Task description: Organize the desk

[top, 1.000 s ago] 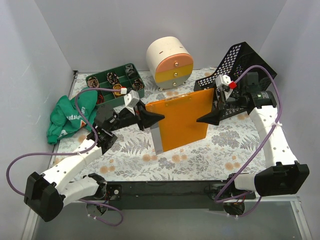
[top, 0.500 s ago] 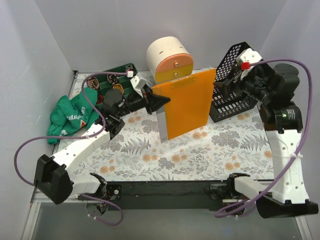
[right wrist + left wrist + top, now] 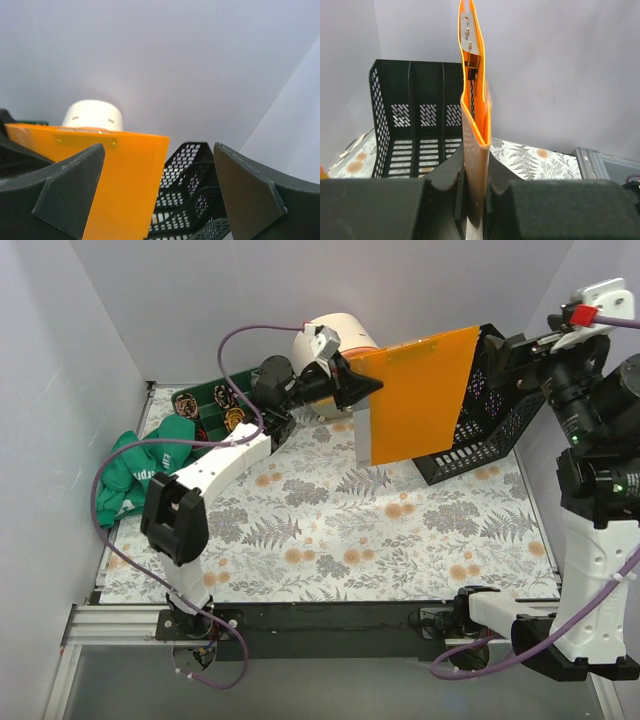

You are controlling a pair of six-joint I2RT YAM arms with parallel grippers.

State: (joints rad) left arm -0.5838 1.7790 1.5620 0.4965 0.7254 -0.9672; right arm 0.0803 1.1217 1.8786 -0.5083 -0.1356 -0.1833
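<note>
The left gripper [image 3: 476, 186] pinched the folder [image 3: 420, 395] near the rack [image 3: 497, 425], not yet filed; the right gripper [image 3: 159, 146] gaped empty. A green cloth [image 3: 140, 465], seemingly unsorted, lay on the desk [image 3: 330, 540].

The folder [image 3: 420, 390] stands on edge in the air above the back of the desk [image 3: 330, 530], pinched at its left edge in the left claw [image 3: 368, 388]. Its right edge overlaps the mesh tray [image 3: 490, 430], which sits in the back right corner. The drawer unit [image 3: 92, 114] stands against the back wall at the centre, behind the left claw. The compartment box [image 3: 215, 400] lies in the back left corner, with the garment [image 3: 140, 470] heaped at the left edge just in front of it. The right claw [image 3: 159, 147] hangs high at the right, beyond the tray and apart from the folder.
</note>
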